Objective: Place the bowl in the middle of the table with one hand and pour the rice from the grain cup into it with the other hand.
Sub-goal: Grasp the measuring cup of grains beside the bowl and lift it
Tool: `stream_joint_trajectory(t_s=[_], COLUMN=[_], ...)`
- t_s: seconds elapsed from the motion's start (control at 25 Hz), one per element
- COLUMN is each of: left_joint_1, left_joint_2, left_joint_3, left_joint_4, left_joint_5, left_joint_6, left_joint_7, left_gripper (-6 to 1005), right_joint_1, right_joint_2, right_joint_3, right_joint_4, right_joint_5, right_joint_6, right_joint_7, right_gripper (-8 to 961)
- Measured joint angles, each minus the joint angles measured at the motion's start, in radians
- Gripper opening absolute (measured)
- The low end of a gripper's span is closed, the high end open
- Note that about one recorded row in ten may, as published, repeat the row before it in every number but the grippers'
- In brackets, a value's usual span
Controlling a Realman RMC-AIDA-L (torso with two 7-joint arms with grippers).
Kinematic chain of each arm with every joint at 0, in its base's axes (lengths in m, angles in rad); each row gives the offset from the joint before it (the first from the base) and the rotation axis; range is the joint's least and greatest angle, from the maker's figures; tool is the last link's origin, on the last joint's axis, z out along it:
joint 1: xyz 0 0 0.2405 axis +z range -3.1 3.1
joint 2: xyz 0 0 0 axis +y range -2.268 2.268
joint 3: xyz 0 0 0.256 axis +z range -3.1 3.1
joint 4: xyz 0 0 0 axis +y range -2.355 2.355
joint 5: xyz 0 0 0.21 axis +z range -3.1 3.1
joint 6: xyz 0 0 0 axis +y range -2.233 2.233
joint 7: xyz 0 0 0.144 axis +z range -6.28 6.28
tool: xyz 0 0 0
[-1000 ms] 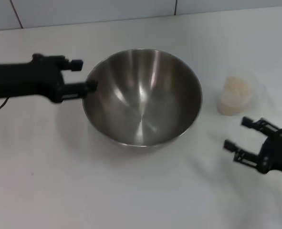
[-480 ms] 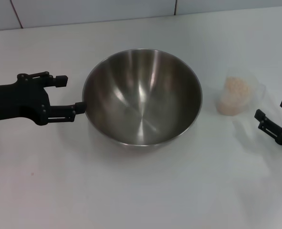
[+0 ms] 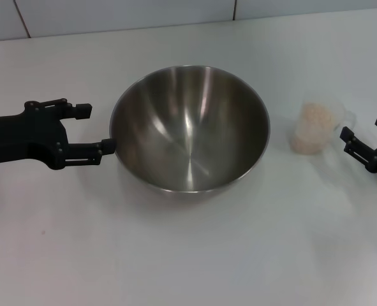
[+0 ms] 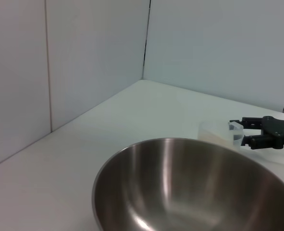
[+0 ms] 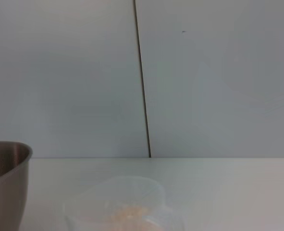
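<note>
— Starting at my left side, what is that hand (image 3: 94, 127) doing beside the bowl (image 3: 189, 127)?

— It sits low on the tabletop (image 3: 175, 255) with its fingers spread wide, the rim's left edge lying just off their tips. One fingertip looks to be touching or almost touching the steel; I can't say which. I hold nothing there. Judging from that, the bowl stands free, and an opened hand next to it suits a bowl that has been set down where it belongs.

— And is the bowl where it belongs?

— It rests upright near the middle of the tabletop and it's empty, shiny inside, with no grains in it. So I'd judge the placing part done and the pouring part not begun.

— What's further right?

— The cup (image 3: 314, 127) stands upright just right of the bowl, apart from it, with the rice (image 3: 316, 118) heaped inside. Its spout or handle side points toward my right hand (image 3: 365, 135).

— Why is that hand there?

— It hangs near the cup's right side, fingers parted and aimed at it, not yet around it. My left wrist view shows the fingertips close to the clear wall, though contact is hard to tell. I take it as lined up for a side grasp, which would leave the cup's mouth free to tip toward the bowl.

— Any worry?

— Thin clear plastic could squash or slip, and a nudge might scatter rice.
</note>
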Motion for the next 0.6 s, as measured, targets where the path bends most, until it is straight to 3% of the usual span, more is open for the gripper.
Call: stream_joint_trajectory(t_s=[0.6], left_joint_1=[-0.007], left_joint_2=[0.002], left_joint_3=[0.0], left_joint_4=[0.009], left_joint_5=[0.046], left_joint_6=[0.03], left_joint_7=[-0.016], left_gripper=[847], right_joint_1=[0.059], right_joint_2=[-0.002], right_joint_3=[0.018], right_joint_4=[-0.001], right_joint_5=[0.034], right_joint_6=[0.04], right_joint_7=[0.0], right_gripper=[829])
